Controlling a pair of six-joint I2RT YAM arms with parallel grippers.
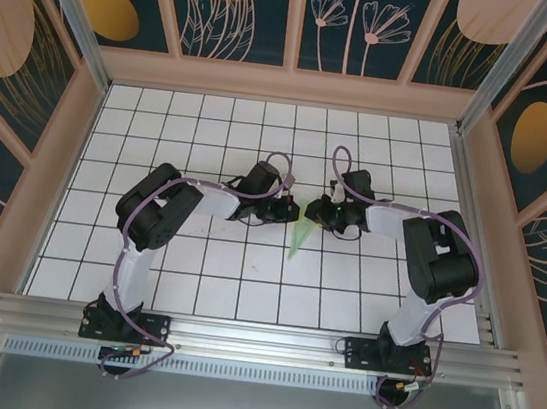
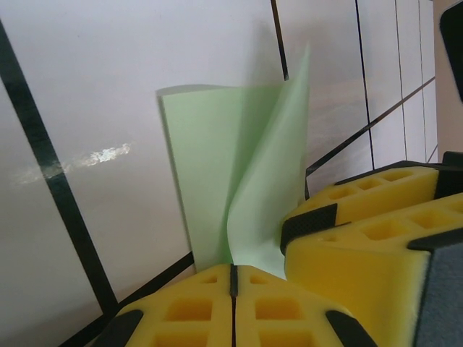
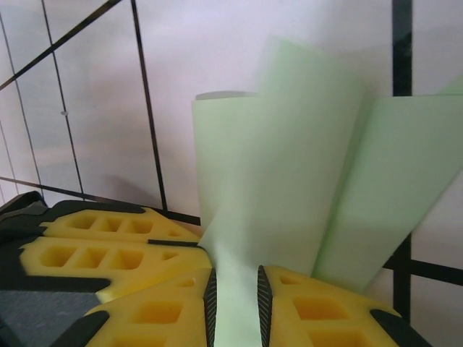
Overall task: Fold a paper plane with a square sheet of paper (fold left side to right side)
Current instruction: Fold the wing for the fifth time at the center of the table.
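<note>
The square sheet of paper [image 1: 297, 240] is pale mint green and folded into a slim pointed shape, lying between the two grippers on the middle of the grid floor. In the left wrist view its folded flaps [image 2: 217, 159] stand upright, and my left gripper [image 2: 233, 269] is shut on the near edge. My right gripper [image 3: 235, 278] has its jaws a little apart with a strip of the paper [image 3: 289, 181] running between the pads. The two grippers [image 1: 288, 209] [image 1: 311, 210] face each other almost touching. Yellow fingers [image 2: 362, 217] of the right gripper show beside the left one.
The floor is white tiles [image 1: 212, 136] with black grid lines. Wooden walls [image 1: 289, 86] enclose the back and sides. A metal rail [image 1: 256, 335] carries both arm bases at the near edge.
</note>
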